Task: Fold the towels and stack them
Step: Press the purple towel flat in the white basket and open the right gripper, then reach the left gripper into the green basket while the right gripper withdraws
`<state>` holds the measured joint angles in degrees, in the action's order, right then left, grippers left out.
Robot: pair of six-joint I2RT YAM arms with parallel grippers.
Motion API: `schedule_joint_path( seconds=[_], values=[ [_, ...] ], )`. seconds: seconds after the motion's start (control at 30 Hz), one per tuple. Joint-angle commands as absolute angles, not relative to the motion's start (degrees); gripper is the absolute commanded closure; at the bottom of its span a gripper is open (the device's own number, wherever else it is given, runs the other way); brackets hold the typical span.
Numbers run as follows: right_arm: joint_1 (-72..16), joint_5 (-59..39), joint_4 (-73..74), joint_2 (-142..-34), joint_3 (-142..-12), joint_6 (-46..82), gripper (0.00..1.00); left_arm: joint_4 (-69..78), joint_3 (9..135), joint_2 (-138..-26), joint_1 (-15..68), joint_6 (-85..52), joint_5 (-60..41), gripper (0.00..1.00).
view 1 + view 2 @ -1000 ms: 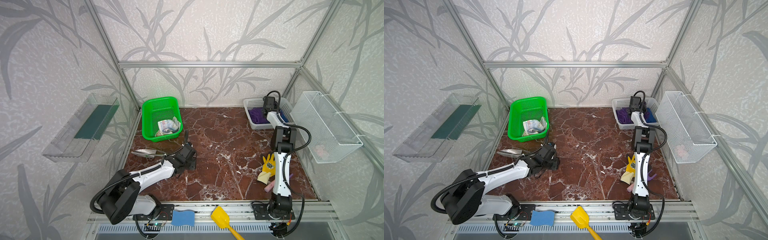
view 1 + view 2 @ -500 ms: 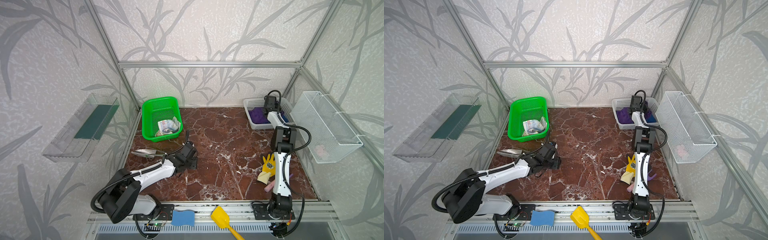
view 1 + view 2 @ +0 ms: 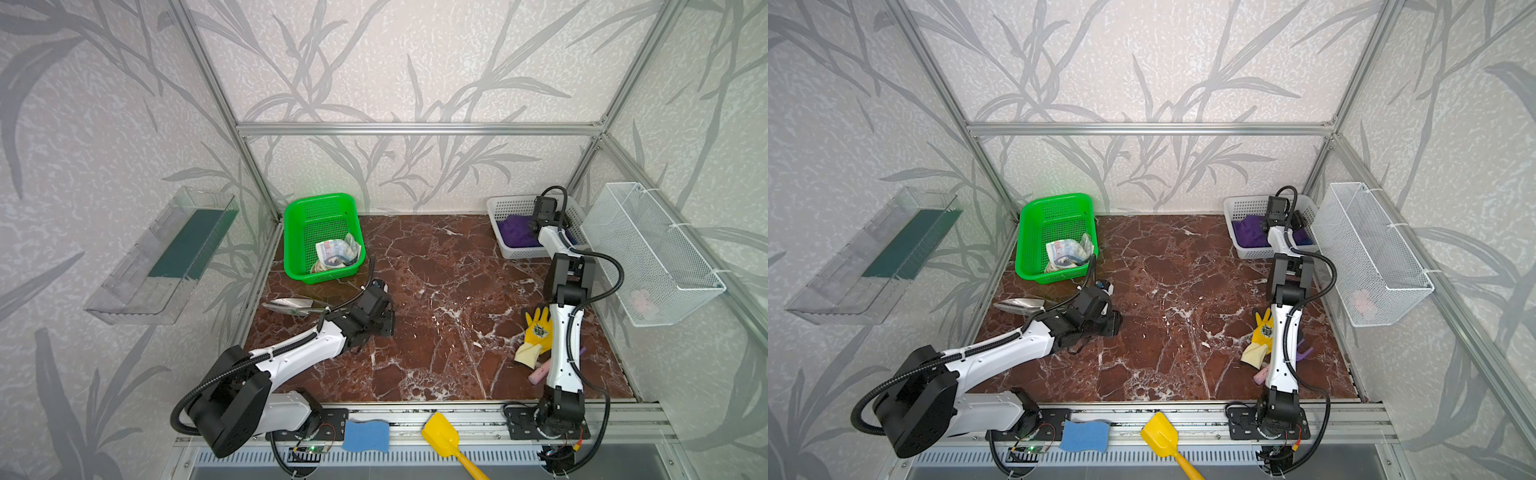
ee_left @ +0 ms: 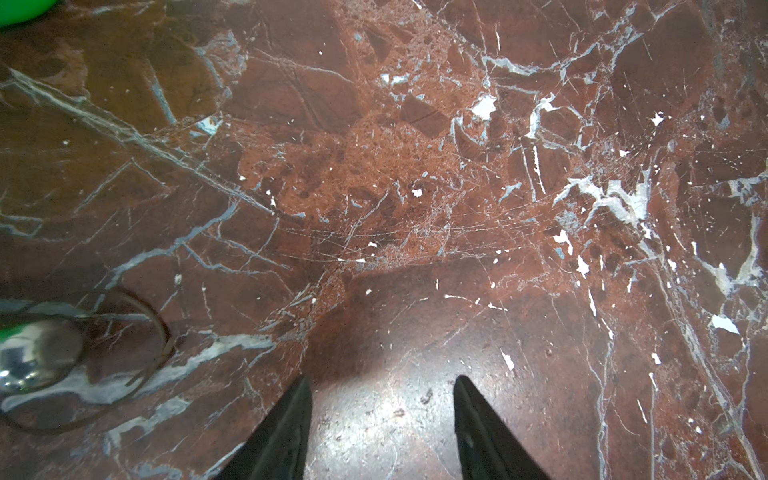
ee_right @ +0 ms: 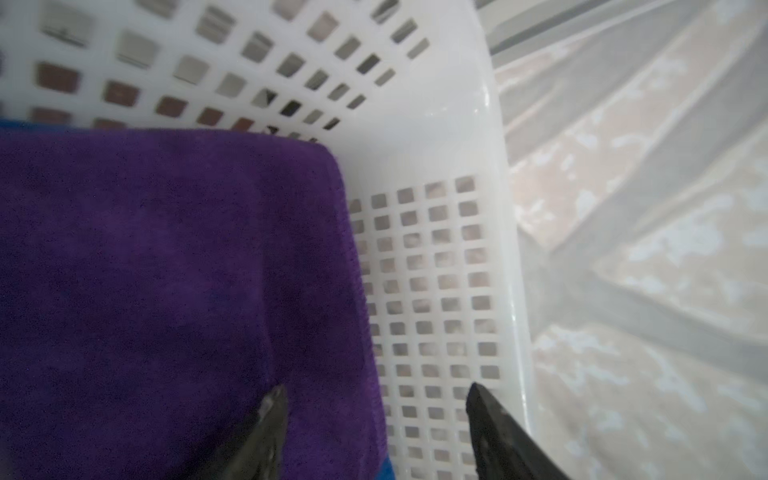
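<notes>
My right hand (image 5: pixel 376 392) is over the far right corner of the worktop (image 3: pixel 436 291), inside the white basket (image 5: pixel 436 124). Its jaws stand well apart with nothing gripped between them. One fingertip sits above the edge of the purple towel (image 5: pixel 166 270), the other by the basket's perforated side wall. Whether either tip touches anything, I cannot tell.

The purple towel lies flat in the white basket as a folded slab with a rounded corner. It lies on top of the blue towel (image 5: pixel 41 124), of which only thin slivers peek out along its edges.

My left hand (image 4: pixel 382 380) hangs low over the bare marble near the middle left, jaws about half parted and empty.

The printed cream towel (image 3: pixel 334 255) is crumpled in the near end of the green basket (image 3: pixel 316 208), at the back left, well apart from the other two.

A yellow glove (image 3: pixel 538 330) lies on the worktop beside my right arm. A metal trowel (image 3: pixel 291 305) lies by the left edge.
</notes>
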<state>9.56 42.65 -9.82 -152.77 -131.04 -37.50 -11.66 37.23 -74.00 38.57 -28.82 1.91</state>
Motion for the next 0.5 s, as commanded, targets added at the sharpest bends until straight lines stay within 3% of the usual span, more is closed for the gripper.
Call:
schedule_joint_path(
  seconds=[0.0, 0.13, 0.47],
  values=[
    [7.9, 38.8, -11.6, -146.9, -128.5, -34.0, 0.3, -10.5, 36.3, -72.4, 38.6, -28.3, 3.0, 0.44],
    [5.9, 37.2, -11.3, -142.9, -125.8, -32.2, 0.29, -9.4, 35.8, -71.5, 38.6, -27.7, 3.8, 0.43],
    [-1.0, 32.6, -15.2, -133.4, -121.3, -26.0, 0.27, -8.0, 37.7, -70.1, 38.0, -24.9, 10.8, 0.26]
  ],
)
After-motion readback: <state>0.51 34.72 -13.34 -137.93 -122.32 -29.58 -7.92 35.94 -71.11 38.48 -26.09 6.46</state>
